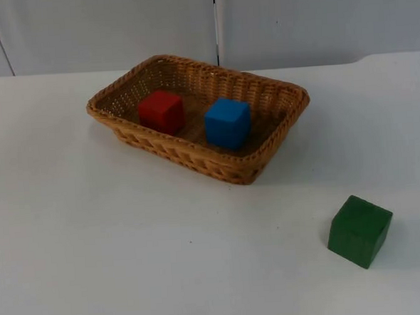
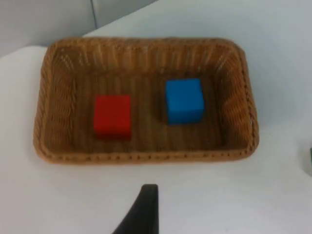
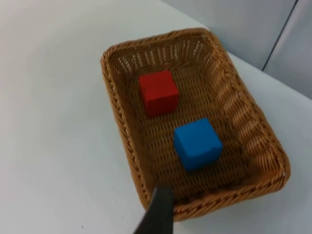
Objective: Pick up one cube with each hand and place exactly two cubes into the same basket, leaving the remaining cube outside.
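Green cube (image 1: 359, 231): seen in the top view on the white table (image 1: 95, 264), well apart from the wicker basket (image 1: 280, 135), on the camera's side of it and off toward the right arm's side; the nearest thing in that view, lying outside as the task asks.
Green cube, handling: judged rigid, light and smooth-faced; two opposite flat faces would be taken, squarely, so that it is not twisted out.
Basket: stood between the green cube and the grey partition wall (image 1: 102, 28); judged stiff-woven yet light, easily pushed if its rim is struck.
Blue cube (image 1: 228, 123): inside the basket, on its floor, at the green cube's end.
Red cube (image 1: 161, 111): inside the basket, just beside the blue cube without touching it, at the far end from the green cube.
Task state: two cubes counted in one basket, one outside; judged complete.
Left gripper: held high above the table, away from the basket; one black fingertip (image 2: 142, 210) is seen, so the fingers' state cannot be told.
Right gripper: held high above the table, well away from the basket; one fingertip (image 3: 158, 212) is seen, so the same is said.
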Controlling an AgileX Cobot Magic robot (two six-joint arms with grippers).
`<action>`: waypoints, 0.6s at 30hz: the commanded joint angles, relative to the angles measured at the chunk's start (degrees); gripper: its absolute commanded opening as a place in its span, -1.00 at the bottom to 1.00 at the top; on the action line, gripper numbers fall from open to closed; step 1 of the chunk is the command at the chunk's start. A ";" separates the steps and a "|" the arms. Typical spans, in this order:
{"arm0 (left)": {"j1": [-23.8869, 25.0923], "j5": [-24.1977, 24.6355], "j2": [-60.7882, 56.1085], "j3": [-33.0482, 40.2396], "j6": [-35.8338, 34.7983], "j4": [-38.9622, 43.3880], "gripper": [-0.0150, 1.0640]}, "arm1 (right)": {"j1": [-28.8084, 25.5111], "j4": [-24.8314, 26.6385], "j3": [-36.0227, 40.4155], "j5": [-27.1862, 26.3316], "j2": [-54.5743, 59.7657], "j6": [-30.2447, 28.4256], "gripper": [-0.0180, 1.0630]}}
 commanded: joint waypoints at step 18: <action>-0.30 -4.01 -21.92 15.53 0.11 -1.89 0.72 | 0.11 0.27 18.87 -7.05 -21.65 0.13 0.44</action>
